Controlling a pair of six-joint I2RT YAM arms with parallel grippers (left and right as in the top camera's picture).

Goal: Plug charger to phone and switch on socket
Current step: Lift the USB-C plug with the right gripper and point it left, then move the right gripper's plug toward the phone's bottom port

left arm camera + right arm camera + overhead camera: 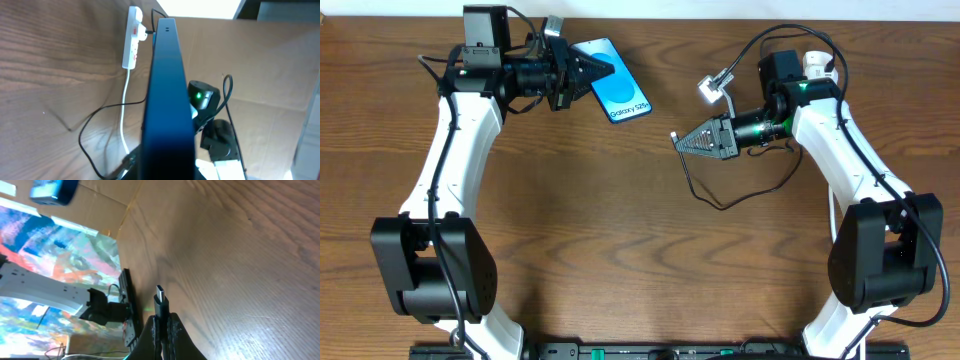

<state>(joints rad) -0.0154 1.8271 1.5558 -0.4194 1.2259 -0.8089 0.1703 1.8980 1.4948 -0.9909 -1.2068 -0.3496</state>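
The phone [617,88], with its light-blue screen up, is lifted at the back left, and my left gripper [604,70] is shut on its near end. The left wrist view shows the phone [167,95] edge-on as a dark blue slab. My right gripper [682,141] is shut on the charger's small plug tip [160,299], which points left toward the phone across a gap. The charger's thin black cable [720,203] loops down over the table. The socket [132,37], a white strip with red switches, lies at the back right, with a white plug in it. In the overhead view the socket [817,63] is mostly behind my right arm.
The socket's thick white cord [125,112] trails over the wooden table [620,230]. My right arm [204,100] shows beyond the phone in the left wrist view. Cardboard sheets [150,200] lie past the table's edge.
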